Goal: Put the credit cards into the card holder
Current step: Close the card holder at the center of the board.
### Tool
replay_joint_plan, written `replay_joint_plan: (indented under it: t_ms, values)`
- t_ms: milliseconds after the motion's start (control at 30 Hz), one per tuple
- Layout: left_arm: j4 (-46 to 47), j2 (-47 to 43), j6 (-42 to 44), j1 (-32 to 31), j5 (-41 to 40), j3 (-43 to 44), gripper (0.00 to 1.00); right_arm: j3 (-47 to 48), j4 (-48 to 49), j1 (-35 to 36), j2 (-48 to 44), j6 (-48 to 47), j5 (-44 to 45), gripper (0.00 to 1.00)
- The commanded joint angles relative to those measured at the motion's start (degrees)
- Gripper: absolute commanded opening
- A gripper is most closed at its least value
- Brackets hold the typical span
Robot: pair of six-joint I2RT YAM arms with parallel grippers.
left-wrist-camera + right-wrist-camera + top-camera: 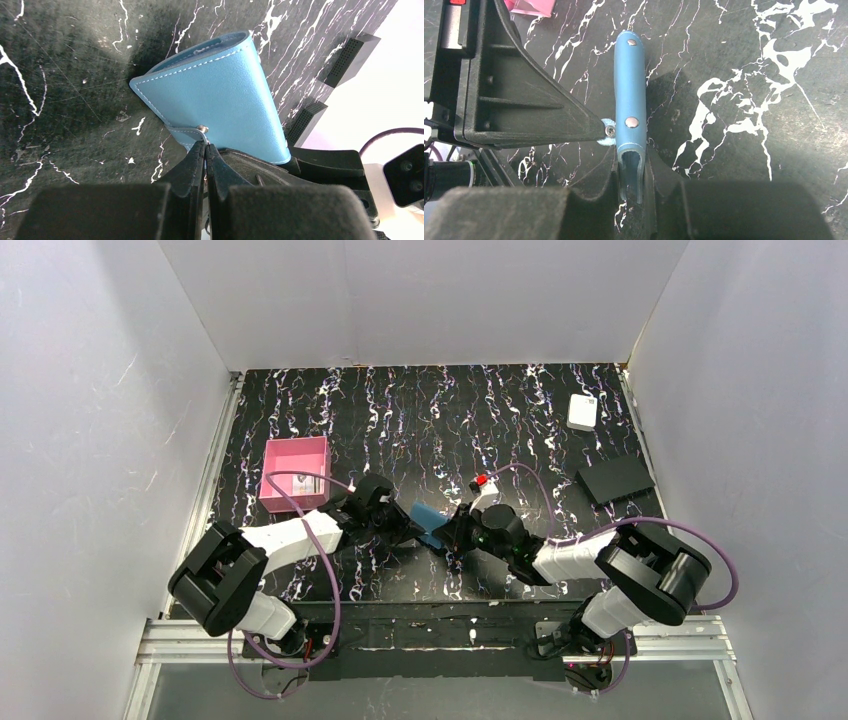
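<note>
The card holder [428, 517], a teal-blue folded wallet, is held on edge between both grippers at the table's middle front. My left gripper [205, 146] is shut on its snap tab [192, 134]; the wallet's broad side [220, 100] fills the left wrist view. My right gripper [631, 172] is shut on the wallet's folded end, and the right wrist view shows the wallet [630, 85] edge-on. The left gripper's finger [534, 110] shows there, pinching the tab. A pale credit card [305, 483] with dark markings lies in the pink tray; no other card shows.
The pink square tray [292, 455] stands left of centre behind the left arm; its corner shows in the right wrist view [531, 5]. A thicker white box [582, 411] sits at the far right. A flat black rectangle [615, 480] lies near the right edge.
</note>
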Motion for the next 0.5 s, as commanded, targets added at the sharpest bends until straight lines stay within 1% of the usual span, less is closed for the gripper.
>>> replay_joint_plan:
  t_ms: [0, 133, 200, 367, 467]
  values:
    - [-5.1, -0.8, -0.3, 0.8, -3.2, 0.9, 0.00, -0.1, 0.6, 1.1, -1.0, -0.4, 3.1, 0.01]
    - [-7.3, -0.5, -0.3, 1.5, -3.6, 1.1, 0.00, -0.2, 0.9, 1.3, -1.0, -1.3, 2.9, 0.01]
    - [-6.7, -0.2, -0.3, 1.7, -3.3, 0.9, 0.00, 0.0, 1.1, 1.4, -1.1, -1.9, 2.5, 0.01]
    - [-1.7, 0.6, 0.0, 1.8, -1.5, 0.2, 0.00, 0.4, 0.0, 2.0, -1.1, -3.3, 2.6, 0.01]
    - [-1.4, 0.2, 0.5, 1.8, -1.4, 0.5, 0.00, 0.6, -0.5, 2.5, -1.1, -3.7, 2.8, 0.01]
